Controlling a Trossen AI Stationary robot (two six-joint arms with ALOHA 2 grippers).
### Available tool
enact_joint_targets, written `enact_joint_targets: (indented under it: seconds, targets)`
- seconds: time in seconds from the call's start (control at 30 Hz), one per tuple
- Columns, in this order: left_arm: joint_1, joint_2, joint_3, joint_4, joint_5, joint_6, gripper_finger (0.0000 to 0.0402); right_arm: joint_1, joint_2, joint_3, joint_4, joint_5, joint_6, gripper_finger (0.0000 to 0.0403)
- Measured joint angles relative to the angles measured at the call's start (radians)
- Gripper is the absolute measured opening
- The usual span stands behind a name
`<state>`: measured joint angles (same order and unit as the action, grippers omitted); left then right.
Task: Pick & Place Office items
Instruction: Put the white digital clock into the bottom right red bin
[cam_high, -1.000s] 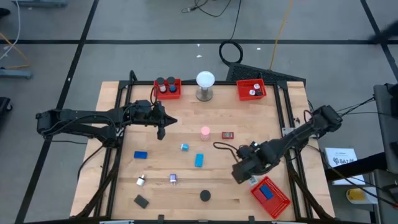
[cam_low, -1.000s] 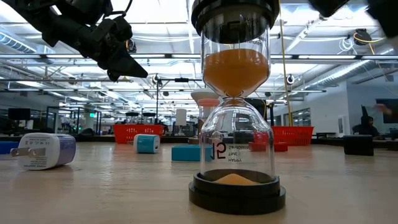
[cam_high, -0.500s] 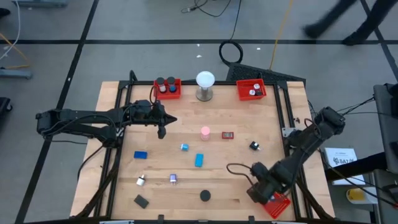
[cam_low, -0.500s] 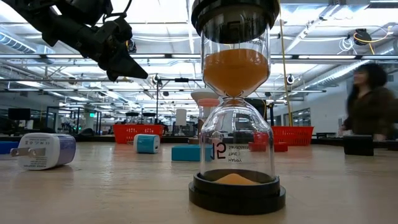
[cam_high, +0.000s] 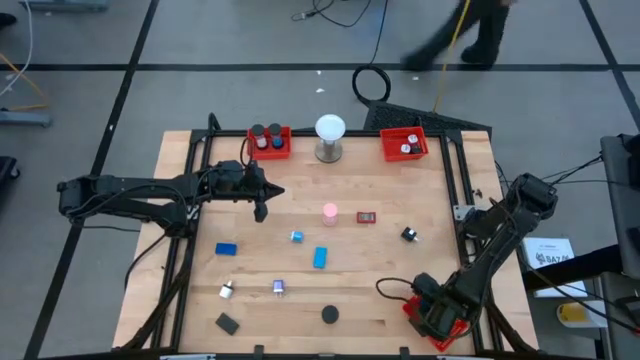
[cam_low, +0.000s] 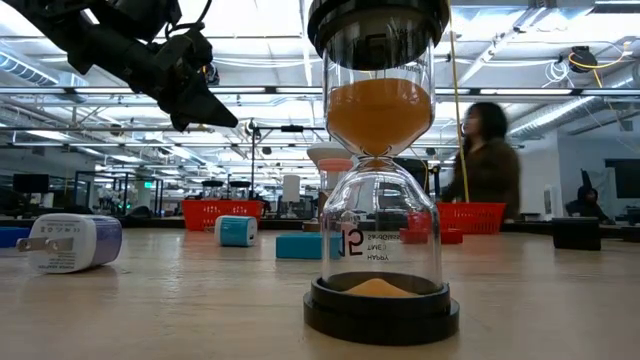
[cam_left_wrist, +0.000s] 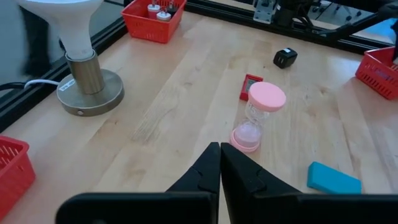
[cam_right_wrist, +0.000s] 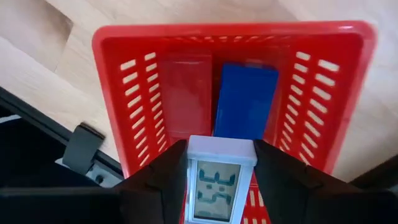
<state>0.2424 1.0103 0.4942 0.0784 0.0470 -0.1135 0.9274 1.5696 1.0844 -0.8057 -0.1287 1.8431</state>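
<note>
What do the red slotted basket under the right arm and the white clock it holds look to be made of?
Red slotted basket: likely moulded plastic, with an even glossy rim and regular slots. Small white digital clock, gripped by the right gripper: apparently matte white plastic around a grey display showing digits.

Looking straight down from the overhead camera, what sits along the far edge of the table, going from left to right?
Red tray with dark and red round items → white globe lamp on a metal base → red tray with small white items.
</note>
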Motion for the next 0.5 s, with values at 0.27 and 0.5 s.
enact_joint_targets:
  seconds: [0.27, 0.5]
  targets:
    - [0.000, 0.000, 0.000, 0.000, -0.011, 0.000, 0.0010, 0.028, 0.000, -0.048, 0.124, 0.000, -0.003, 0.0159]
    - [0.000, 0.000, 0.000, -0.001, -0.023, 0.000, 0.0005, 0.030, 0.000, -0.084, 0.168, -0.002, -0.034, 0.0159]
